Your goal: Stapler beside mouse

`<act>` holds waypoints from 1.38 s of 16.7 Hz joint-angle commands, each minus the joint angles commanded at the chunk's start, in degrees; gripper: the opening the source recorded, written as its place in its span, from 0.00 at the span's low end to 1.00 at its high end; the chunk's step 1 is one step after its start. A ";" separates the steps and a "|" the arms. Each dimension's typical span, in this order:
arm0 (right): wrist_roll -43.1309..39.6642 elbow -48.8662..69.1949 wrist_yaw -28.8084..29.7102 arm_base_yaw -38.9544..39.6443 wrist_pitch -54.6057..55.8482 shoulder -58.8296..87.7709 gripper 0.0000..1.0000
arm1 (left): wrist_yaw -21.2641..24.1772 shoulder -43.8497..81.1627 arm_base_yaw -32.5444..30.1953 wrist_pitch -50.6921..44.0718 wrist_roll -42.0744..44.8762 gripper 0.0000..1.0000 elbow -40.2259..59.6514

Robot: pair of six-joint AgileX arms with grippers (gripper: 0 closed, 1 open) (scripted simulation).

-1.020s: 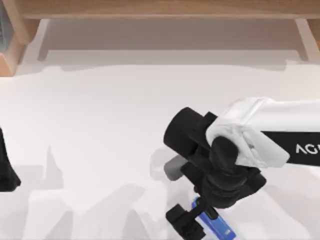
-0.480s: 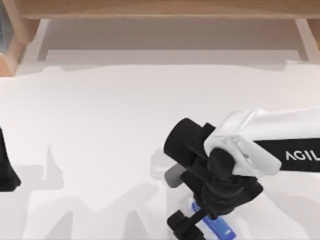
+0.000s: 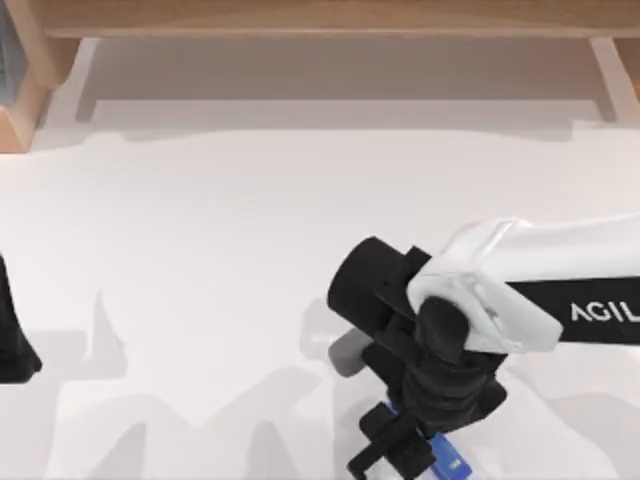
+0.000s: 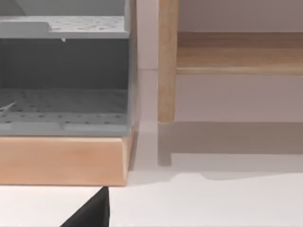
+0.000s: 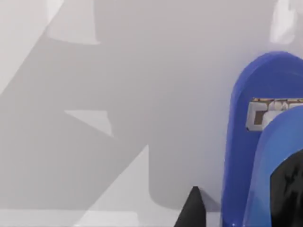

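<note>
Right gripper (image 3: 405,452) lowered at the table's (image 3: 200,250) front edge, right of centre, fingers narrowed around the blue stapler (image 3: 447,458), stapler lying on the tabletop under the gripper, left arm (image 3: 12,340) parked at the left edge, its finger opening indeterminate.

On my right arm (image 3: 560,290), reaching in from the right side of the table, white letters stand on a black band — "AGIL" — and the frame's edge cuts the word off there. I can read no other text, number or sign.
</note>
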 joint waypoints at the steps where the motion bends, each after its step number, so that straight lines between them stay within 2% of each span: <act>1: 0.00 0.00 0.00 0.00 0.00 0.00 0.17 | 0.00 0.00 0.00 0.00 0.00 1.00 0.00; 3: 0.00 0.00 0.00 0.00 0.00 0.00 0.02 | 0.00 0.00 0.00 0.00 0.00 1.00 0.00; 4: 0.00 0.00 0.00 0.00 0.00 0.00 0.00 | 0.00 0.00 0.00 0.00 0.00 1.00 0.00; 13: -0.07 0.21 0.21 -0.08 -0.27 -0.23 0.00 | 0.00 0.00 0.00 0.00 0.00 1.00 0.00; 23: -0.17 3.43 0.20 -0.14 -6.76 -3.44 0.00 | 0.00 0.00 0.00 0.00 0.00 1.00 0.00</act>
